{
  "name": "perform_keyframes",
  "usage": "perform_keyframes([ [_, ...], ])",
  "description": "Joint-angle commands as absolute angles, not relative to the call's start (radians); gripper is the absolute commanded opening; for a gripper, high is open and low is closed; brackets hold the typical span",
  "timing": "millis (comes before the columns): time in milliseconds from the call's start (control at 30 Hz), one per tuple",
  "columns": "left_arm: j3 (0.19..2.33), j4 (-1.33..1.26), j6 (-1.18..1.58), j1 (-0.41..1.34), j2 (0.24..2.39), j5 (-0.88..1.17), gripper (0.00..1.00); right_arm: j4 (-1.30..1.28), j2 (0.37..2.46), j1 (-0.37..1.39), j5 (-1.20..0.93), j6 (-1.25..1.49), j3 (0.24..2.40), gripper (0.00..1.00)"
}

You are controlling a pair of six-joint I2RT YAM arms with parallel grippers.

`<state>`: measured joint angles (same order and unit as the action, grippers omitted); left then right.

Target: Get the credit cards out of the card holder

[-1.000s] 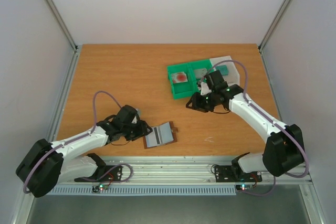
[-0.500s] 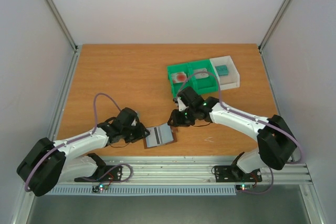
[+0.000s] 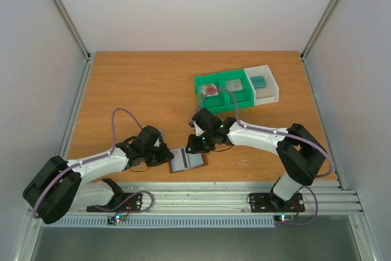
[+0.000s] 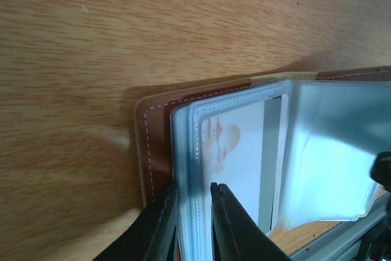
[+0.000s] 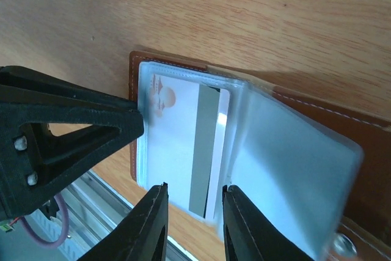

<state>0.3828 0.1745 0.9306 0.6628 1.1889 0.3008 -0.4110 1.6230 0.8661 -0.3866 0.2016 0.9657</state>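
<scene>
Brown leather card holder (image 3: pixel 186 159) lies open at the bench's (image 3: pixel 134 90) near edge. The left hand (image 4: pixel 194 197) is closing on its clear sleeve edge, and the right hand (image 5: pixel 194 191) hangs over it, parted and holding nothing. Wrist cams show a pale card (image 5: pixel 177 145) inside the sleeve, which from overhead is just grey stripes. Only overhead catches what's further back: the green tray (image 3: pixel 220 75) with a red-blot card (image 3: pixel 210 89) and a grey card (image 3: pixel 234 85), plus a teal card (image 3: pixel 259 82) in the white tray (image 3: pixel 266 97).

The card holder (image 3: pixel 186 159) lies on the table (image 3: pixel 134 90), trays (image 3: pixel 197 84) behind it rightward.
</scene>
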Motion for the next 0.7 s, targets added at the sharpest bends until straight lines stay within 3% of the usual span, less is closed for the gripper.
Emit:
perform_keyframes([
  [0, 0.371, 0.113, 0.912, 0.665, 1.210, 0.307, 0.17, -0.361, 1.674, 0.881, -0.397, 0.217, 1.000, 0.25],
  [667, 0.379, 0.137, 0.891, 0.664, 1.201, 0.306, 0.13, -0.265, 1.779, 0.881, -0.414, 0.212, 0.912, 0.12],
])
